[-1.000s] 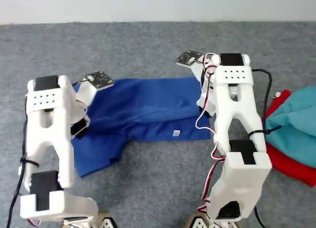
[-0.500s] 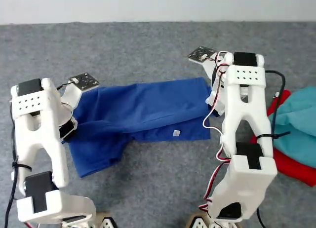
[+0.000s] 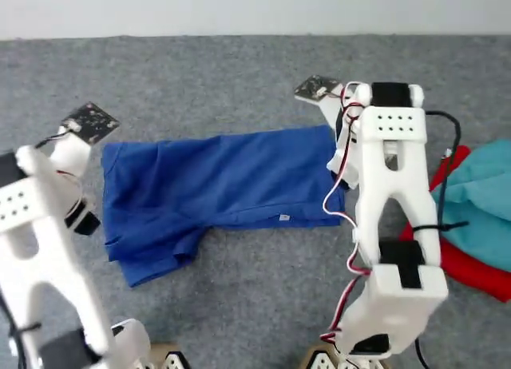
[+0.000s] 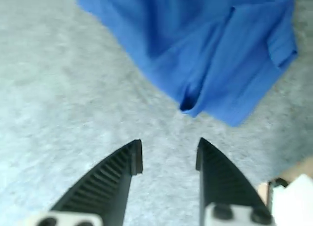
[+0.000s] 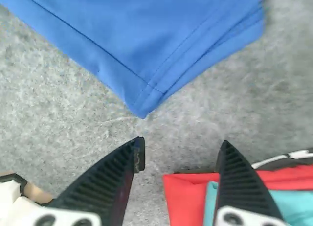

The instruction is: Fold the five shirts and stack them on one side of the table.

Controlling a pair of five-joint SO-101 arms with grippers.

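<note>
A blue shirt point(image 3: 223, 185) lies spread across the middle of the grey carpet, with one sleeve end folded near its front left corner. In the left wrist view my left gripper point(image 4: 168, 155) is open over bare carpet, just off the blue shirt point(image 4: 210, 50) and holding nothing. My right gripper point(image 5: 181, 152) is also open and hangs over carpet beside a folded corner of the blue shirt point(image 5: 137, 35). In the high view the left arm point(image 3: 48, 209) stands left of the shirt and the right arm point(image 3: 387, 169) stands at its right edge.
A teal shirt point(image 3: 479, 193) lies crumpled on a red shirt point(image 3: 471, 269) at the right edge of the table. The red shirt point(image 5: 190, 196) lies close beside my right gripper. Bare carpet runs behind and in front of the blue shirt.
The left arm has swung left off the blue shirt, whose left end now lies uncovered and spread out flatter. The right arm has stayed at the shirt's right edge, shifting only slightly.
</note>
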